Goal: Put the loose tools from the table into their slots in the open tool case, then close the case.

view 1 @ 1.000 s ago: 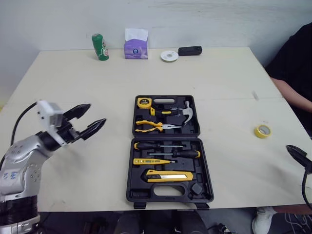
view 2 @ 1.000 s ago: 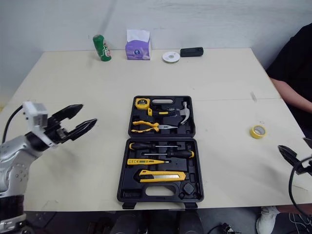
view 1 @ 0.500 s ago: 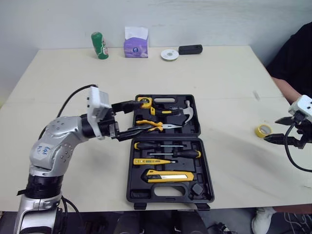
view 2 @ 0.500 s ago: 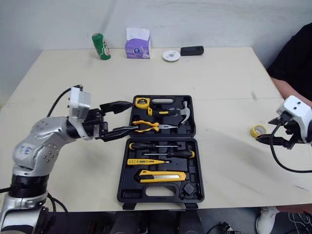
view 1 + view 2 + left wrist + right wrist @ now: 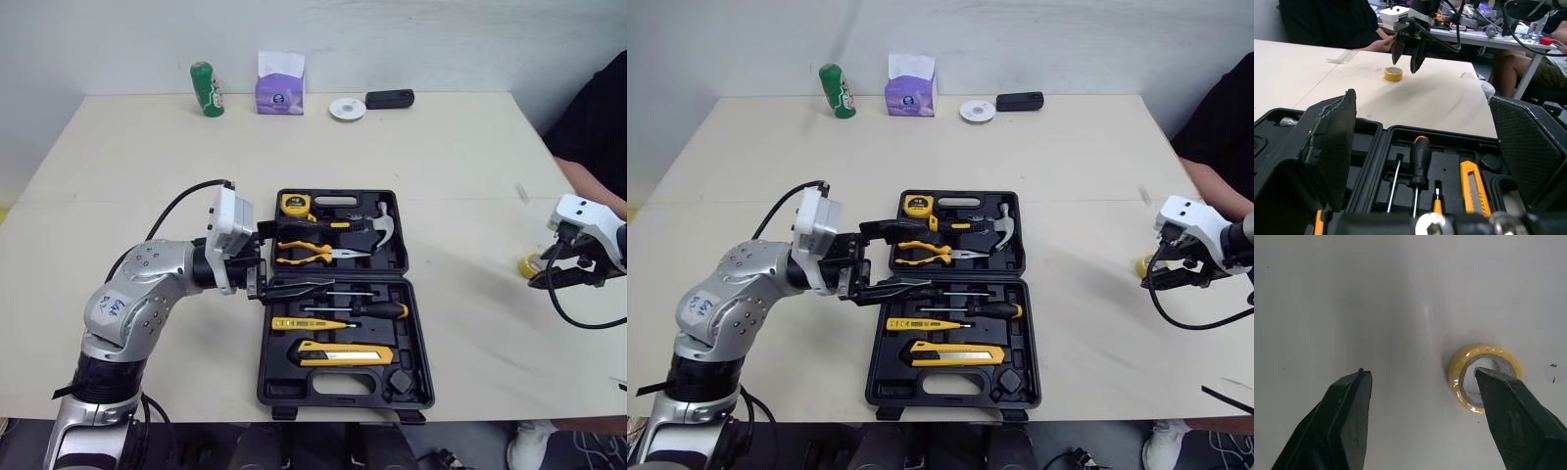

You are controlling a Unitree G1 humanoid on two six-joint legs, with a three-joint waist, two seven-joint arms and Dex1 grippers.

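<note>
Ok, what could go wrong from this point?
1. The open right gripper sits off-centre over the tape roll, one finger above its rim; closing could push it away.
2. The open left gripper hovers well above the pliers and screwdrivers in the case and could knock them from their slots if lowered.

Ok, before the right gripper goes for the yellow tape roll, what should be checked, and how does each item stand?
1. Right gripper open: ok, fingers spread wide.
2. Tape roll centred between those fingers: not ok, it sits off toward one finger and is partly behind it.
3. Roll lying flat and free on the table: ok.
4. Tool case open to receive it: ok.
5. Left gripper out of the case's way: not ok, it hovers open over the middle of the case.
6. Free slot for the roll: cannot tell.
</note>
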